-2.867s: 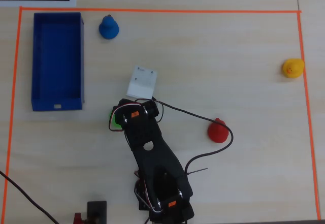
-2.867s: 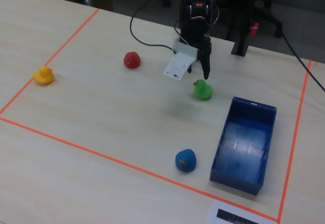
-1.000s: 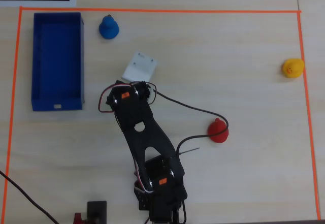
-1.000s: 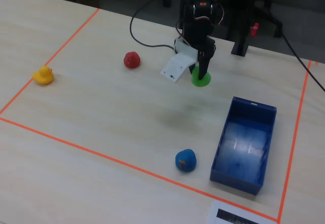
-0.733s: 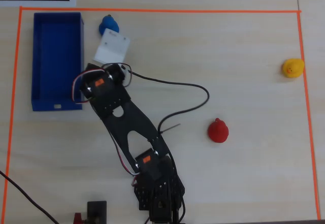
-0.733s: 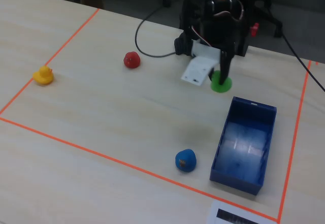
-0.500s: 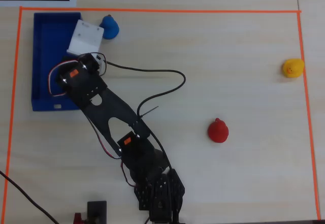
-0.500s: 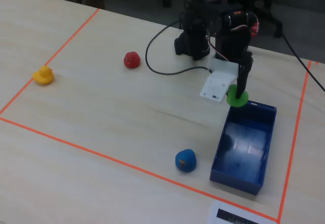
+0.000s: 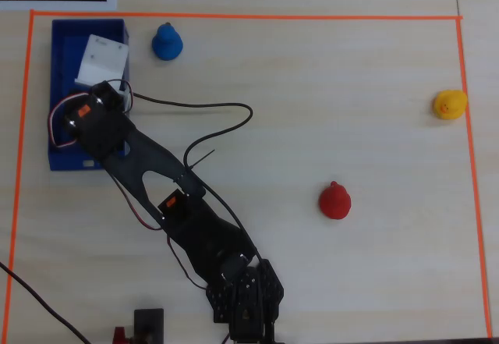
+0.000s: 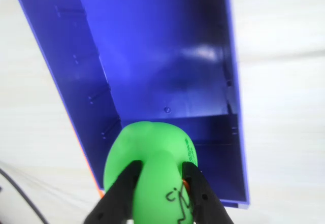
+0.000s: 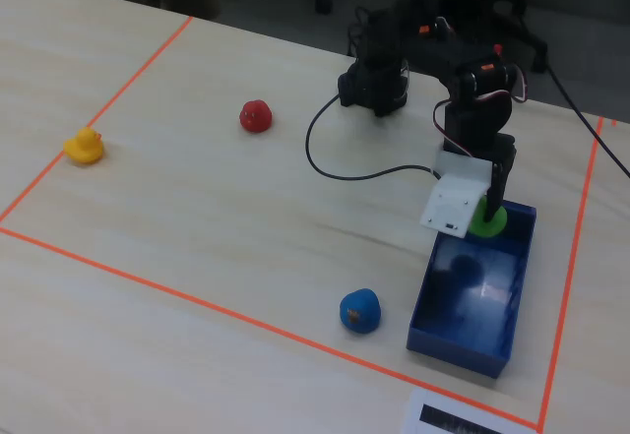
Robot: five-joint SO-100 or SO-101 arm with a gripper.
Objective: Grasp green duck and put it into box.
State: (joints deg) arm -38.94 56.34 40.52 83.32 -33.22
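The arm reaches across the counter, its gripper pointing down and clamped on the green duck above the blue box.

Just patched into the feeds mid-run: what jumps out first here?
The gripper is shut on the green duck, held over the near end of the blue box in the wrist view. In the overhead view, the blue duck sits just right of the box, the red duck mid-table, and the yellow duck by the right tape line.
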